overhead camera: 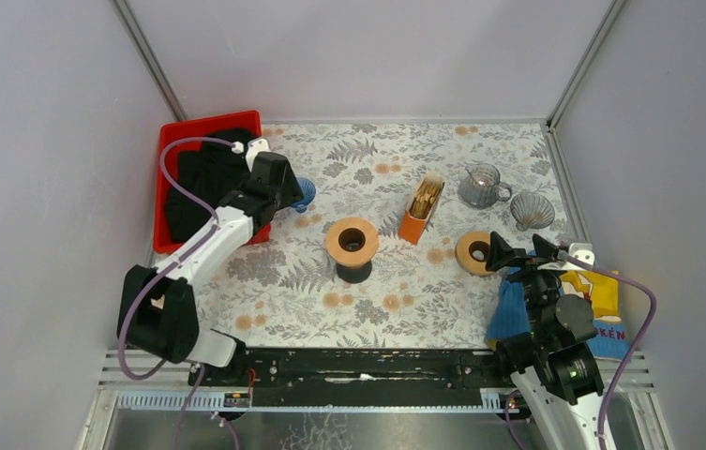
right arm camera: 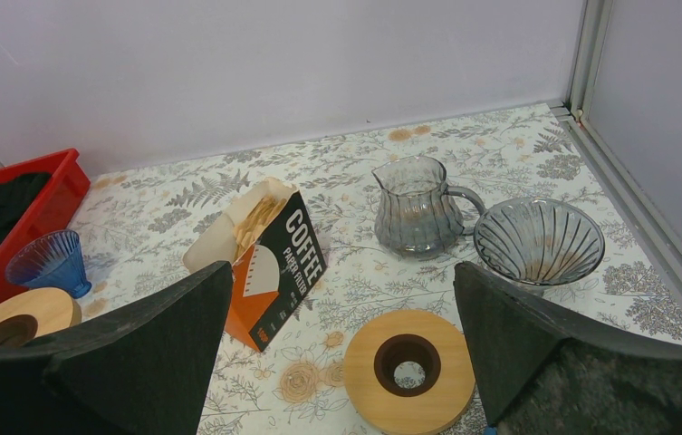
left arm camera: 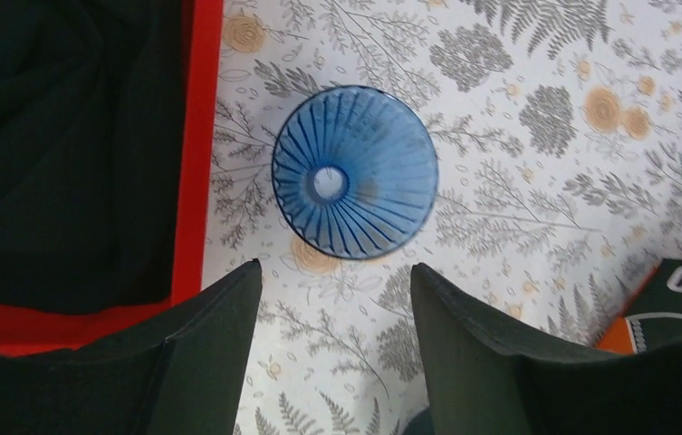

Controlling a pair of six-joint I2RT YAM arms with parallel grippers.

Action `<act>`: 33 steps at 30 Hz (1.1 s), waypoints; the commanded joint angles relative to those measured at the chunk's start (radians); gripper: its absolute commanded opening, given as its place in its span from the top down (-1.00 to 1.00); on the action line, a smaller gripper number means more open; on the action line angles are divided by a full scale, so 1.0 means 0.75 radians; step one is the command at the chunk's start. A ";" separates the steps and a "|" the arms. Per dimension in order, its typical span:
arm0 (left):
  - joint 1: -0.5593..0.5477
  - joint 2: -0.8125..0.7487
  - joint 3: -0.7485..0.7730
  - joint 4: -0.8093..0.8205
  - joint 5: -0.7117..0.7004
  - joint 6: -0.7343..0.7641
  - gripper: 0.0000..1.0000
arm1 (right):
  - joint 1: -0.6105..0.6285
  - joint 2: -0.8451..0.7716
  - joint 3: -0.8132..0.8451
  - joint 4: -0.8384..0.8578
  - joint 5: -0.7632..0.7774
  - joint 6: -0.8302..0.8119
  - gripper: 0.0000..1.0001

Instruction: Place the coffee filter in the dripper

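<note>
left gripper [left arm camera: 335, 272] spread, pointing down over blue dripper [left arm camera: 355, 170]; right gripper [right arm camera: 341, 270] spread, aimed forward.

Left tool [overhead camera: 286, 193] over blue dripper [overhead camera: 307, 194]; filter box [overhead camera: 422, 208] at centre; right tool [overhead camera: 520, 251] spread beside wooden ring [overhead camera: 472, 252].

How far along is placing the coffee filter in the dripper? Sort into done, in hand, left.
Done: nothing yet; the filters sit in their box, and the blue dripper is empty. In hand: the left gripper hangs open above the blue dripper, holding nothing; the right gripper is open and empty too. Left: pick a filter and seat it in the dripper.
</note>
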 commanded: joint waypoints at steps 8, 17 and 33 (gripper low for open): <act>0.120 0.245 0.016 0.233 0.043 -0.046 -0.18 | -0.001 0.009 -0.008 0.080 -0.019 -0.004 -0.98; 0.167 0.361 0.039 0.276 0.080 -0.048 0.09 | -0.001 0.013 -0.013 0.087 -0.017 -0.005 -0.98; 0.171 0.313 0.076 0.217 0.168 -0.029 0.86 | -0.002 0.031 -0.011 0.087 -0.011 -0.011 -0.98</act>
